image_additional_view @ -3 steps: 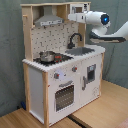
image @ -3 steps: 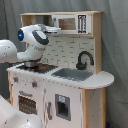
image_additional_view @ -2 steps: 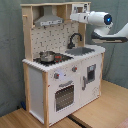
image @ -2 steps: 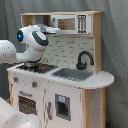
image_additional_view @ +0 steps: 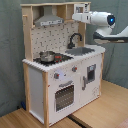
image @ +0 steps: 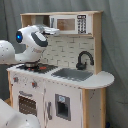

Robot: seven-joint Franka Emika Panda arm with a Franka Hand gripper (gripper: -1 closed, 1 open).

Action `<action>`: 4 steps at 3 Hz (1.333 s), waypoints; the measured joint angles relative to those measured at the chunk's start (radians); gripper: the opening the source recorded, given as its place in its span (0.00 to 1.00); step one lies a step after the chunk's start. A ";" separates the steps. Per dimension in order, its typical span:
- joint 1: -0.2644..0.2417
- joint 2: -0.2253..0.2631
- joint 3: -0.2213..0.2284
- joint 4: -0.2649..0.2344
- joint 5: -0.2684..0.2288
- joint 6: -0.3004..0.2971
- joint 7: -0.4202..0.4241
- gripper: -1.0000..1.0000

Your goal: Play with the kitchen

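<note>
The kitchen (image: 65, 95) (image_additional_view: 60, 75) is a tall toy of white panels and light wood. It has a black faucet (image: 84, 59) (image_additional_view: 75, 39), a grey sink (image: 72, 75) (image_additional_view: 80, 50) and a microwave cabinet (image: 70, 23) (image_additional_view: 80, 7) at the top. A small metal pot (image_additional_view: 46, 56) sits on the stove. My gripper (image: 52, 31) (image_additional_view: 76, 16) is raised to the upper shelf level, just below and beside the microwave cabinet, well above the stove and sink.
A grey hood (image_additional_view: 48, 20) hangs over the stove, and the oven door (image_additional_view: 64, 96) is closed in the front panel. A wooden floor (image_additional_view: 105, 110) lies around the kitchen, with a dark curtain behind it. The arm's white body (image: 10, 50) fills the first exterior view's left.
The arm has barely shifted near the microwave cabinet; nothing on the kitchen has moved.
</note>
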 joint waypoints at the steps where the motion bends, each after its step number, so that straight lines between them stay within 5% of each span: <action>1: 0.005 -0.001 -0.001 0.000 0.000 0.000 0.000 1.00; 2: 0.046 -0.045 -0.073 -0.022 -0.001 -0.005 -0.008 1.00; 4: 0.045 -0.214 -0.121 -0.001 0.003 -0.009 0.094 1.00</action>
